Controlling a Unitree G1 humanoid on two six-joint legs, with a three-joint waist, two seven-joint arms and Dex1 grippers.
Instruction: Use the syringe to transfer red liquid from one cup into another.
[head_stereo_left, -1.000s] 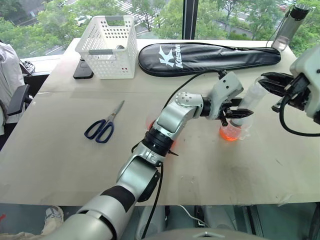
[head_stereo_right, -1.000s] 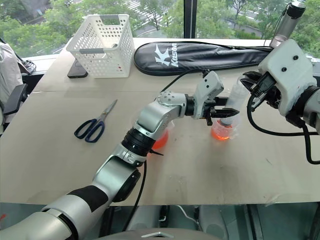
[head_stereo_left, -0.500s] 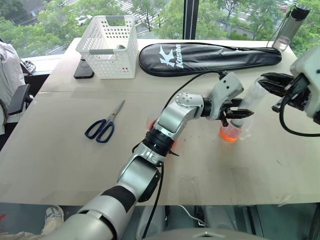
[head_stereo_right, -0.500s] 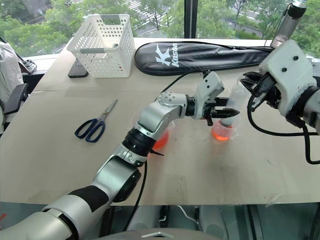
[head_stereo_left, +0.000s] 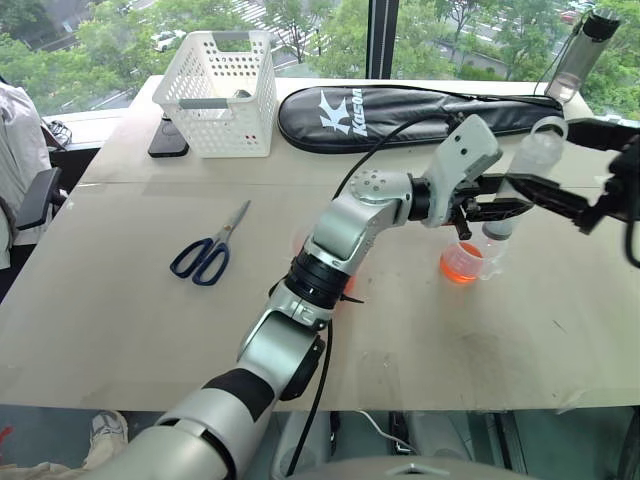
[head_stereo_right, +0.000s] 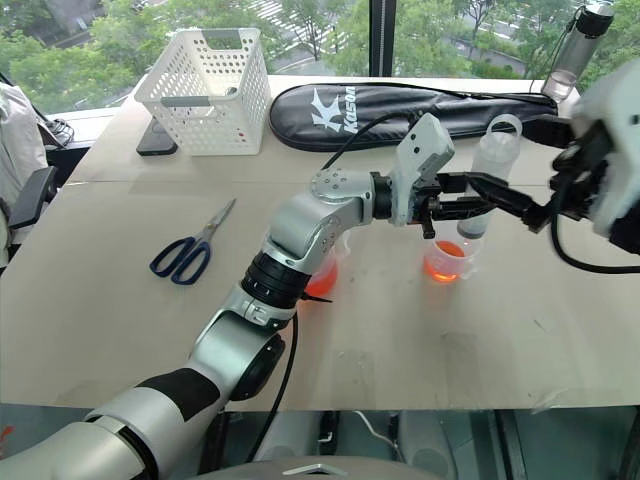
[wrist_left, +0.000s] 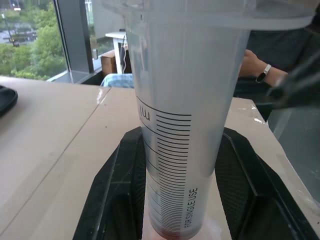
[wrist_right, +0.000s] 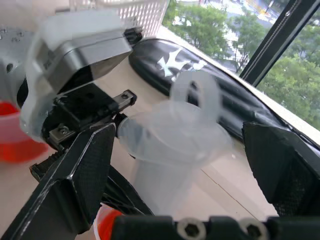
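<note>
The table (head_stereo_left: 120, 300) has wide bare room at its near edge and toward 3 o'clock of the cups; at 12 o'clock the far edge is crowded by the white basket (head_stereo_left: 218, 92) and the black racket bag (head_stereo_left: 420, 112), and the scissors (head_stereo_left: 208, 250) lie well apart at 9 o'clock.

The left gripper (head_stereo_left: 478, 210) is clenched on the syringe (head_stereo_left: 528, 165), its fingers (wrist_left: 117, 200) on either side of the lower barrel, which stands nearly upright with its tip just above the smaller cup (head_stereo_left: 463, 262) and its shallow red liquid (head_stereo_left: 459, 268). The larger beaker (head_stereo_right: 322, 280) sits partly hidden behind the left forearm, at 9 o'clock of the smaller cup.

The right gripper (head_stereo_left: 570, 165) is spread wide, its fingers (wrist_right: 85, 165) flanking the syringe's flanged top and plunger ring without touching (a second ago they were shut at that top). Since then the syringe has also risen, its tip lifted out of the smaller cup.
</note>
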